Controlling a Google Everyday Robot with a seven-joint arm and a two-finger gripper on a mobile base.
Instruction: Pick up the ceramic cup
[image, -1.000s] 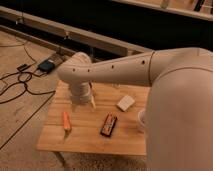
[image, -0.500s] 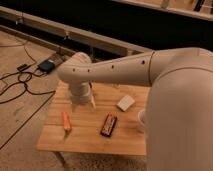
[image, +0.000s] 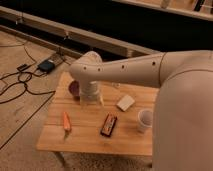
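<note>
The ceramic cup (image: 145, 120) is small and white and stands upright near the right edge of the wooden table (image: 85, 137). It is partly bordered by my large white arm (image: 150, 75). My gripper (image: 92, 101) hangs from the wrist over the left middle of the table. It is well to the left of the cup and right next to a dark purple bowl (image: 74, 89). It holds nothing that I can see.
A carrot (image: 66, 121) lies at the front left. A dark snack bar (image: 109, 125) lies in the front middle. A small flat white block (image: 126, 102) lies between the gripper and the cup. Cables and a black box (image: 46, 65) lie on the floor to the left.
The wrist and gripper have shifted slightly to the right. The arm's bulk has drawn back to the right, so the cup now shows more fully. The things on the table have not moved.
</note>
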